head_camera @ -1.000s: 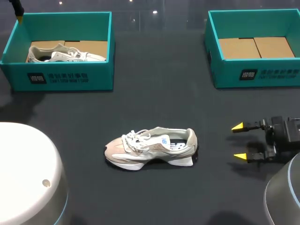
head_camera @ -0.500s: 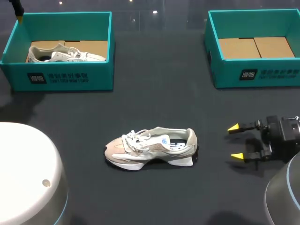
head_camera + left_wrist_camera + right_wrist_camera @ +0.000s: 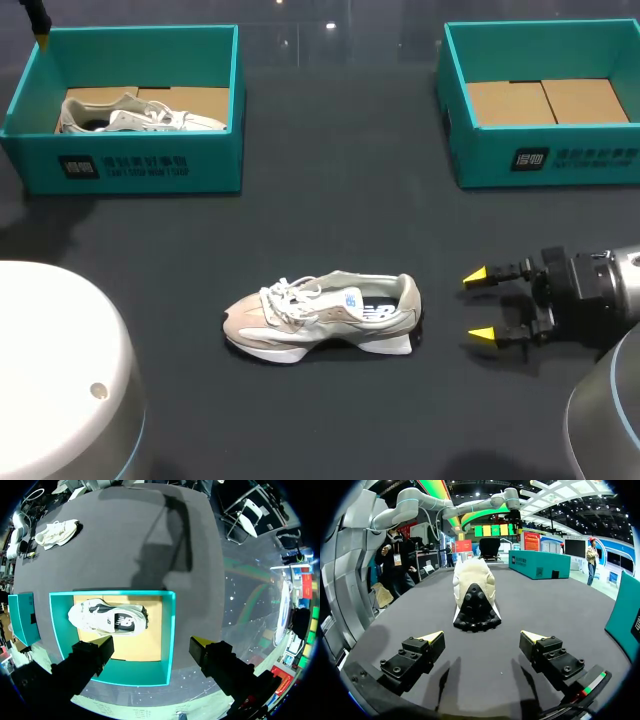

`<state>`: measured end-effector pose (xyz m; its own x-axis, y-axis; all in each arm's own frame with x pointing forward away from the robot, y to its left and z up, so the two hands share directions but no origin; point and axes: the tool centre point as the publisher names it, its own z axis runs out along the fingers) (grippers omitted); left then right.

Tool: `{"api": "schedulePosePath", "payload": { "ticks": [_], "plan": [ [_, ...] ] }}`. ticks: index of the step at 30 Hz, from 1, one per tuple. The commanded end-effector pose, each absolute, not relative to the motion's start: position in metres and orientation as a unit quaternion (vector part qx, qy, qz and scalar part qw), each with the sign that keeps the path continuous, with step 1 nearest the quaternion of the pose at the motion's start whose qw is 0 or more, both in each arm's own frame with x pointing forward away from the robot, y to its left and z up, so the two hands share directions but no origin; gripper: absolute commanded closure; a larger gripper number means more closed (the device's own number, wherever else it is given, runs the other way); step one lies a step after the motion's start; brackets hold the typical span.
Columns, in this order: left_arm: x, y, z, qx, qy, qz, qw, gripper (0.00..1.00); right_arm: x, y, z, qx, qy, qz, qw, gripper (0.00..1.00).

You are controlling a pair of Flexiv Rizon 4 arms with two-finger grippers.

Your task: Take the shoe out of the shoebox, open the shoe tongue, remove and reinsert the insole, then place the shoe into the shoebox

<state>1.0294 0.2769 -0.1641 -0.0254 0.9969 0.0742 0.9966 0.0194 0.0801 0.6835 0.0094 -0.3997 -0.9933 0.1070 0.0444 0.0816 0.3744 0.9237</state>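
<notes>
R gripper [image 3: 478, 305] is sitting near heel of shoe [image 3: 320, 315], fingers apart; L gripper [image 3: 151, 641] (fingers also spread) is hovering over left shoebox [image 3: 130, 672].

A pale beige-and-white shoe [image 3: 320, 315] stands upright on its sole near the middle of the dark counter [image 3: 330, 200], laces done up, toe pointing left and heel right. The teal left shoebox [image 3: 130, 165], open-topped at the far left, holds a second shoe [image 3: 140, 113], white, standing upright on the cardboard floor. The matching right shoebox [image 3: 560, 158], far right, shows only bare cardboard inside.
</notes>
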Motion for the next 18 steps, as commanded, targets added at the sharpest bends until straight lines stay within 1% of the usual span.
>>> {"api": "schedulePosePath", "payload": {
  "ticks": [1, 18],
  "plan": [
    [1.029, 0.277, -0.164, 0.698, 0.714, 0.056, 0.001, 0.00, 0.681, 0.019, -0.399, 0.064, 0.829, 0.555, 0.016, 0.00],
    [1.029, 0.277, -0.164, 0.698, 0.714, 0.056, 0.001, 0.00, 0.678, 0.050, -0.395, 0.071, 0.827, 0.558, 0.029, 0.00]
  ]
}}
